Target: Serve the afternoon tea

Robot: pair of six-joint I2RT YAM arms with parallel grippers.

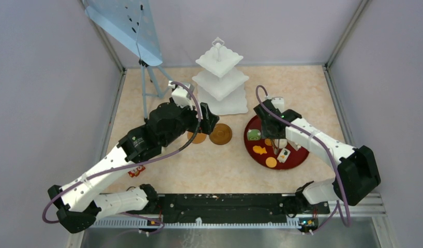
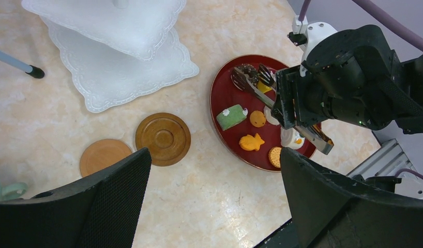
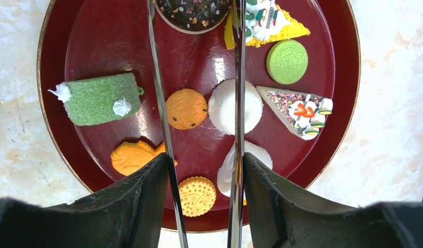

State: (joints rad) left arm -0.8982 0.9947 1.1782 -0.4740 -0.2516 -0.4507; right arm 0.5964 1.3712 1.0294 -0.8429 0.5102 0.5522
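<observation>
Grey walls box in a beige marbled surface (image 1: 220, 165), with a white tiered stand (image 1: 220, 77) at the back.

The right gripper (image 3: 204, 165) hangs over the dark-red tray (image 3: 95, 46), its fingers pressed against the outer sides of the metal tongs (image 3: 159, 93) and holding them. The blades are spread, not pinched together. From the gripper the tongs run straight ahead. They pass on either side of the orange cookie (image 3: 186, 108), the right blade crossing over a white round sweet, and reach the chocolate tart (image 3: 191, 13), which sits between the two blades at the tray's far edge. So the tart lies dead ahead along the tongs' long axis, with the yellow wedge (image 3: 282, 31) just beside the right blade. The green roll (image 3: 98, 98) and the orange fish (image 3: 134, 156) lie off to the left.

The left gripper (image 2: 214, 155) is wide open and holds nothing. It hovers near two wooden saucers (image 2: 163, 138), well apart from the tray, so the right arm is the nearer one.

The right wrist view shows the straddle but not the tips' height. The left wrist view shows the tongs sloping down, with their tips at the tart.
</observation>
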